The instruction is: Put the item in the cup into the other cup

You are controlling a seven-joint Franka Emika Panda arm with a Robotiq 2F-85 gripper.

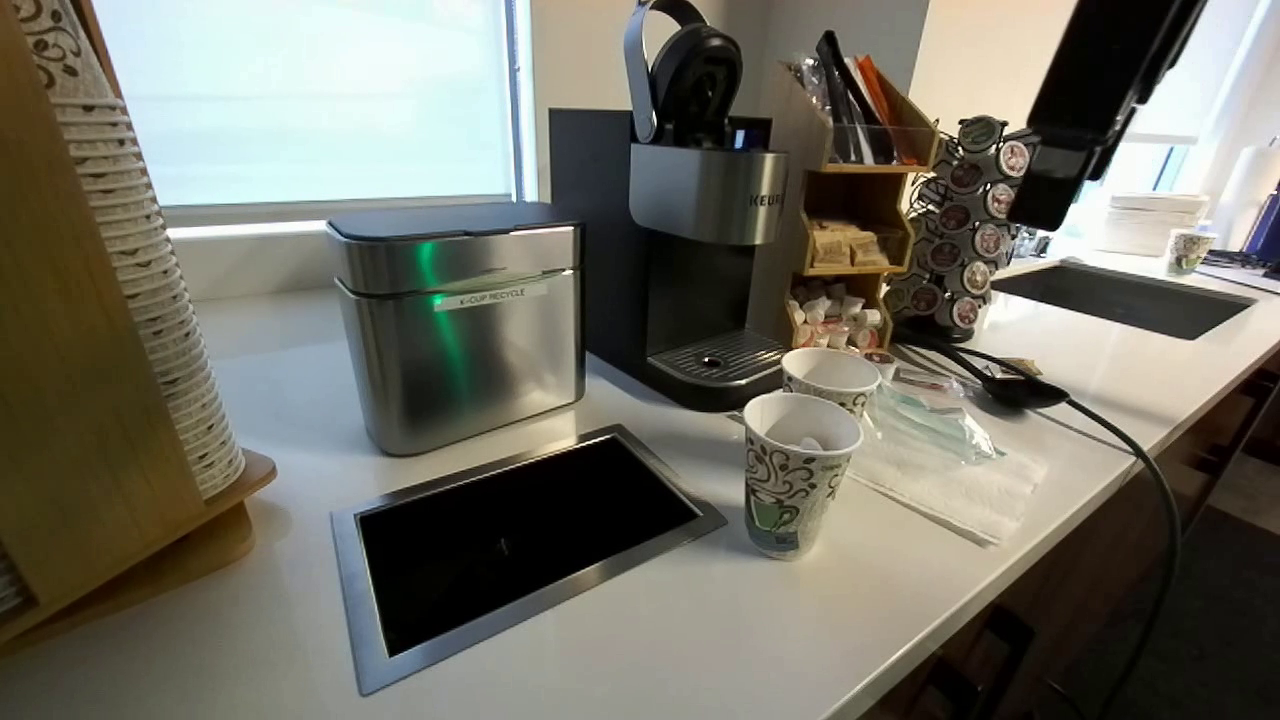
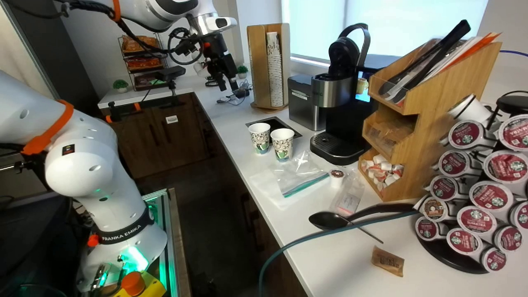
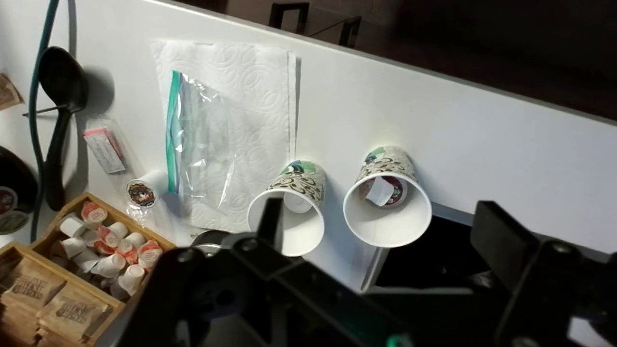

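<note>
Two paper cups of similar size with dark scroll patterns stand upright side by side; their patterns look alike, so I cannot tell by pattern which is the cup and which the other cup. The cup beside the bin opening holds a red-lidded pod and a torn white piece. The cup beside the plastic bag has a round white thing at its bottom. My gripper is open and empty, above and apart from both; it shows in both exterior views.
A bin opening lies beside the cups. A coffee machine, a steel recycling box and a wooden organizer stand behind. A plastic bag lies on paper towels. The counter edge is in front.
</note>
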